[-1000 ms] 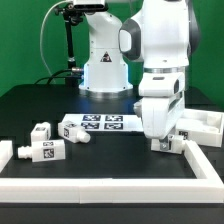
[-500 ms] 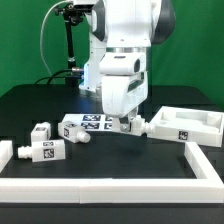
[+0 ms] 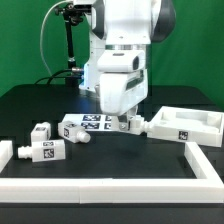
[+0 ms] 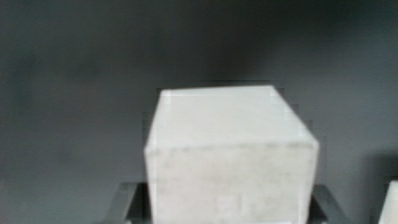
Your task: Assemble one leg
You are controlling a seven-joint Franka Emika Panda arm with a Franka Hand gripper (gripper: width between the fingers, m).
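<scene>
My gripper [image 3: 126, 122] is shut on a white leg [image 3: 140, 126] and holds it low over the right end of the marker board [image 3: 100, 122], just left of the square panel [image 3: 186, 124]. In the wrist view the held leg [image 4: 228, 145] is a white block between the dark fingers [image 4: 135, 204], and my gripper [image 4: 228, 205] closes on its near end. Three more legs lie at the exterior view's left: one [image 3: 72, 132] by the marker board's left end, one [image 3: 41, 131] further left, and one [image 3: 40, 152] nearer the front.
The long white border rail [image 3: 120, 183] runs along the front and up the right side. The robot's base [image 3: 105, 70] stands at the back, with a black stand [image 3: 68, 45] to its left. The table is black.
The arm has carried the leg from beside the panel's front corner towards the exterior view's left, to the marker board's right end. It has barely moved in the last half second.
</scene>
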